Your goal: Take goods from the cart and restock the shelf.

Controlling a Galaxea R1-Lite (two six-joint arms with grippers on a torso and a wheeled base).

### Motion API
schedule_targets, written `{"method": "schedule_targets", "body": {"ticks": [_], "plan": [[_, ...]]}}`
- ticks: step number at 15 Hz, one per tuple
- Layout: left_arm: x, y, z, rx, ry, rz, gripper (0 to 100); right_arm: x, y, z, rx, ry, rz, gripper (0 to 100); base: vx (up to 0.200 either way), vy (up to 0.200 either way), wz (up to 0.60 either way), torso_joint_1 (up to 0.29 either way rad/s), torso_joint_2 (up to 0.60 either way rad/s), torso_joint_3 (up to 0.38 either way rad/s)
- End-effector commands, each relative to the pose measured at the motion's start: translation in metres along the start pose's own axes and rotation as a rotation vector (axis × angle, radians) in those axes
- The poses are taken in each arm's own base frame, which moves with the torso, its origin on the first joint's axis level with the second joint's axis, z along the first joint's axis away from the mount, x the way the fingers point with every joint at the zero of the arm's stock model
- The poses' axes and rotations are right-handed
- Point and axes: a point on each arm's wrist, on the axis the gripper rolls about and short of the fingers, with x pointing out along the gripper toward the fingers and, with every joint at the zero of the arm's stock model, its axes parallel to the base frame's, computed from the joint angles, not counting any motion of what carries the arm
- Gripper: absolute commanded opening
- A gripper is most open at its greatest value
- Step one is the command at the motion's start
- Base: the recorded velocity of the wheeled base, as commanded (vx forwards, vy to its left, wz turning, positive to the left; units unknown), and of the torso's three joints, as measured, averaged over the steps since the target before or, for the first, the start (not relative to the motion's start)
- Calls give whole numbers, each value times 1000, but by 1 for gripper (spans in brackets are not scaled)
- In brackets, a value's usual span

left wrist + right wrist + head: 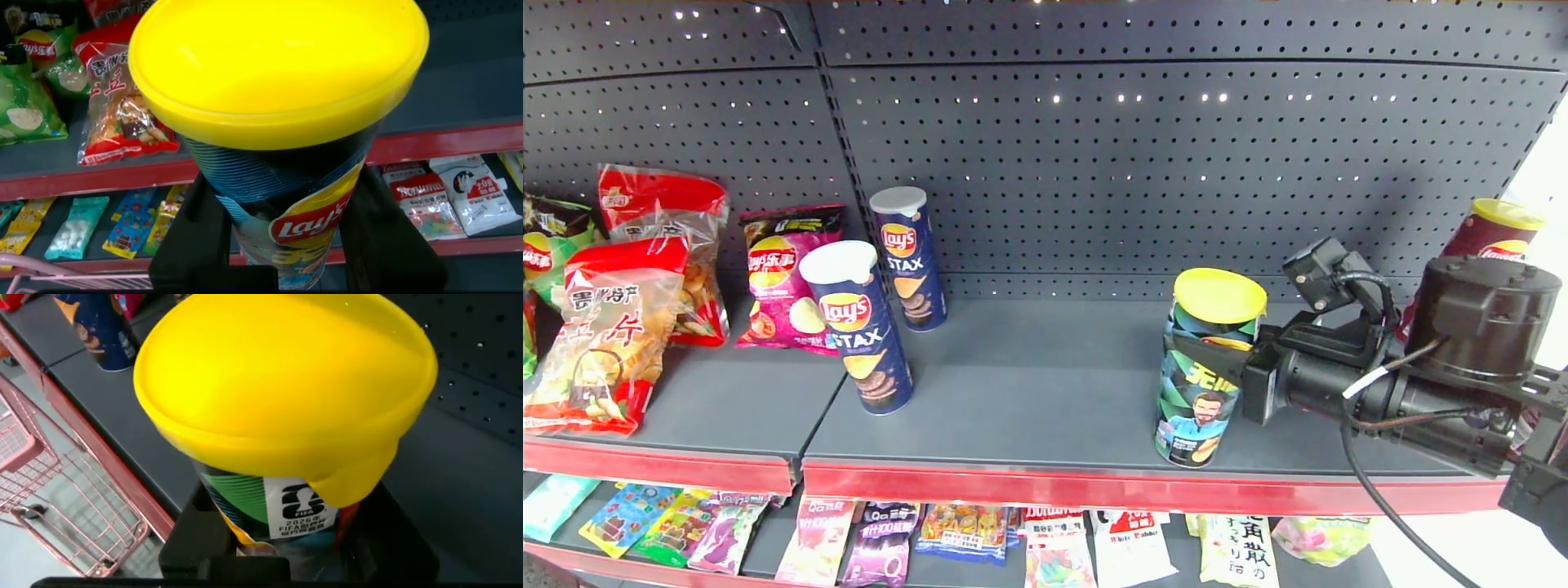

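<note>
The right gripper point(1214, 356) is clenched on the green can point(1202, 392), one dark finger across the can's upper body just below its yellow lid. The can stands upright at the front of the shelf point(1045, 384), its base just behind the shelf's red lip, towards the shelf's right end. In the right wrist view the right gripper point(286, 543) sits beneath the wide lid of the green can point(286, 408), with black fingers point(196, 535) pressed against both sides of the can. The cart point(65, 498) lies below and in front of the shelf.

The left gripper point(286, 245) grasps the blue can point(278, 73), also yellow-lidded, its fingers point(196, 237) flanking the can's body. That can is held in front of the shelf, off the board.

Further left along the shelf stand two navy tubes point(859, 327) with white lids, one nearer the lip and one nearer the back panel. Snack bags point(613, 327) lean at the shelf's left end. A red can point(1490, 237) stands at the shelf's right end, by the back panel. Packets point(956, 531) lie on the tier below the shelf.
</note>
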Motion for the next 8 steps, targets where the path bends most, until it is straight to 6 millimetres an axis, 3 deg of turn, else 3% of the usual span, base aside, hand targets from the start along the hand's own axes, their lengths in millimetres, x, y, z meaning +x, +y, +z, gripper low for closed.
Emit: {"method": "schedule_targets", "body": {"ticks": [1,5,8], "plan": [[0,0,0,0,0,1,0,4,2,-2,-2,6,6,0,0,0,0,0,0,0],[0,0,-1,1,3,0,0,8,10,1,7,-3,-48,0,0,0,0,0,0,0],[0,0,-1,0,4,0,0,10,27,5,111,-35,-112,0,0,0,0,0,0,0]]}}
